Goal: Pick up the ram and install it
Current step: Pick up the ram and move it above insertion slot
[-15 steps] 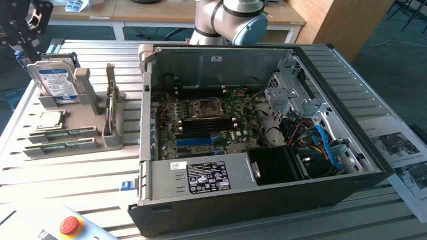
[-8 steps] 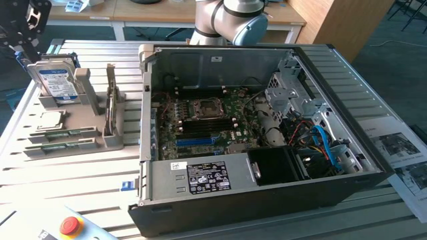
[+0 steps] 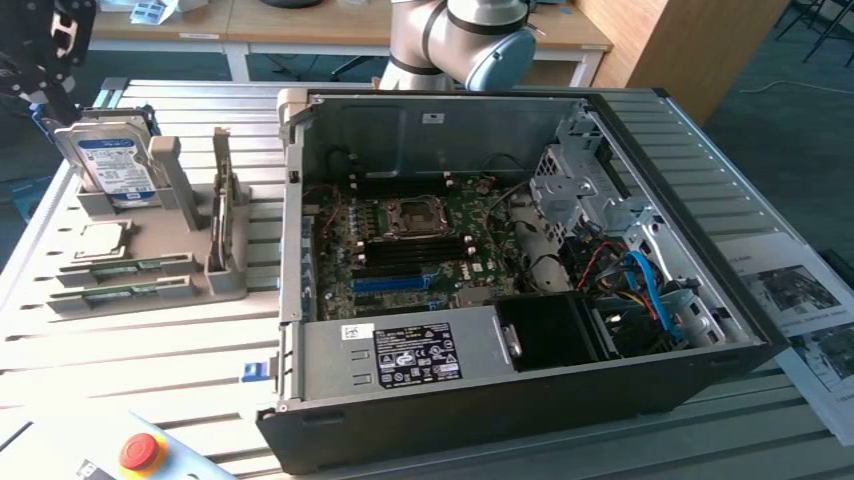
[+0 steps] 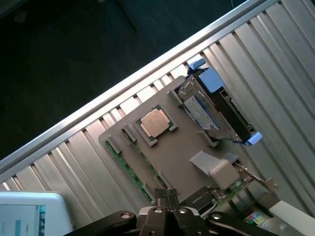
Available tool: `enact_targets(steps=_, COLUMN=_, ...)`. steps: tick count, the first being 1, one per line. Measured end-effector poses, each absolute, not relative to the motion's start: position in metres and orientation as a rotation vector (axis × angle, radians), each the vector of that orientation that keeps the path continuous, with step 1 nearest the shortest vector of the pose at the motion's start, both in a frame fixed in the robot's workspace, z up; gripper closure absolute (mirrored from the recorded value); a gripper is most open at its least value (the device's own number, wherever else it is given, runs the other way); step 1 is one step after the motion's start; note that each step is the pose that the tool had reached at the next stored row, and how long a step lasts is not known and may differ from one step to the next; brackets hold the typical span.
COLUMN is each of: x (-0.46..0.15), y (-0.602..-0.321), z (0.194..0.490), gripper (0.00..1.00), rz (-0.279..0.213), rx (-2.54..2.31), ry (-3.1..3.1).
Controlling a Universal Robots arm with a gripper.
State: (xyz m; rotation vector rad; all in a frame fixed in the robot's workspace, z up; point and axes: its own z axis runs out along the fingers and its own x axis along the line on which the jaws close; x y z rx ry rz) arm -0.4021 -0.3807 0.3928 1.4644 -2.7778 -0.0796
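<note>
Well, my gripper [image 4: 167, 195] is pinched fully together with nothing between its ribbed black pads [image 4: 160, 193]. It hangs over one edge of the grey tray [image 4: 182, 157], clear of everything in it.

Nearest beneath me lie two ram sticks, side by side and parallel, each flat in its own slot along the tray's edge. The outer ram [image 4: 127, 169] is a long, thin green strip of circuit board with small dark chips along it. The inner ram [image 4: 147, 160] is alike and lies just beside it, between it and the square silver processor [image 4: 155, 123] in its pocket.

In the exterior view the pair sits at the tray's near end, outer ram [image 3: 118, 294] in front of inner ram [image 3: 127, 267]. Beyond the processor a hard drive [image 4: 216, 105] stands upright on edge in the tray.

The tray rests on a slatted metal table [image 3: 147, 345]. To the exterior view's right, just beside the tray, stands an open computer case [image 3: 534, 400] with the motherboard [image 3: 427, 250] and its blue slot [image 3: 394, 283] showing.
</note>
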Motion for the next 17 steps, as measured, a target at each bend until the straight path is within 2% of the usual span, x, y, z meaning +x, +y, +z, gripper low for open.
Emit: enact_targets(steps=17, x=-0.4021, y=-0.3807, z=0.3928, gripper=0.9, rz=-0.078, rx=1.871, ry=-2.513)
